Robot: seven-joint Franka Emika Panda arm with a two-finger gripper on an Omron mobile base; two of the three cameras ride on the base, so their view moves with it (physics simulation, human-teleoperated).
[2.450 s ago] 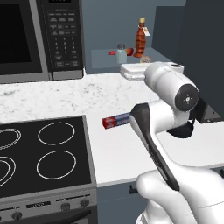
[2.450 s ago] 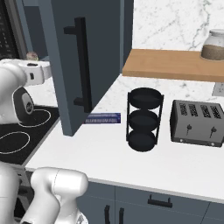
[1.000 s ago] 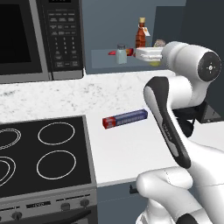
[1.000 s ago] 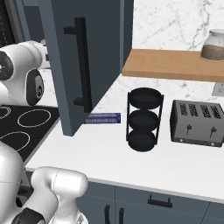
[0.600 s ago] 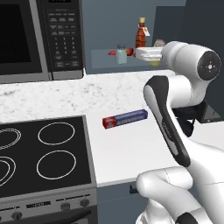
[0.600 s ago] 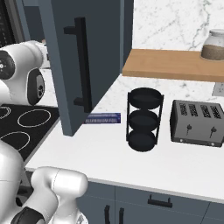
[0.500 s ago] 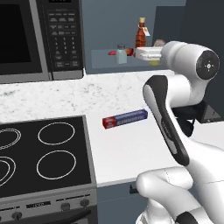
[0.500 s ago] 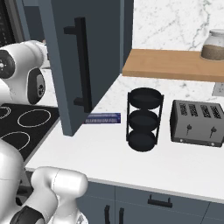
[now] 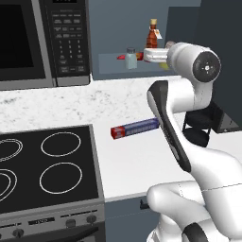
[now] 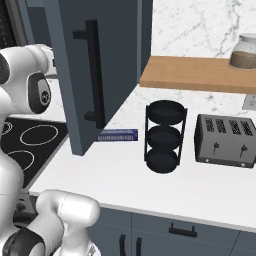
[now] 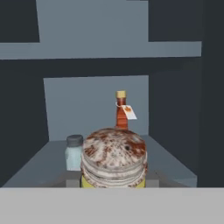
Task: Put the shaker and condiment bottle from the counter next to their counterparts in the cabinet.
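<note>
The shaker [image 11: 113,159], yellow with a mottled pinkish-brown top, sits close in the hand view, and my gripper [image 11: 113,182] is shut on it. It hangs at the front edge of the cabinet shelf [image 11: 39,168]. On that shelf stand the pale shaker with a grey cap [image 11: 74,152] just to its left and the condiment bottle [image 11: 121,113] further back, upright. In the left base view my gripper [image 9: 147,56] reaches into the cabinet [image 9: 108,64] beside the pale shaker [image 9: 131,58], a red-orange item [image 9: 124,56] and the condiment bottle [image 9: 152,35]. Below lies the counter [image 9: 127,156].
A blue and red foil box [image 9: 134,128] lies on the counter beside the stove [image 9: 47,165]. The microwave [image 9: 42,42] hangs left of the cabinet. The open cabinet door [image 10: 100,75] stands over the counter, near a black tiered rack [image 10: 165,137] and a toaster [image 10: 227,141].
The arm moved further in at the cabinet shelf with the shaker. Over the last second it has shifted a little there.
</note>
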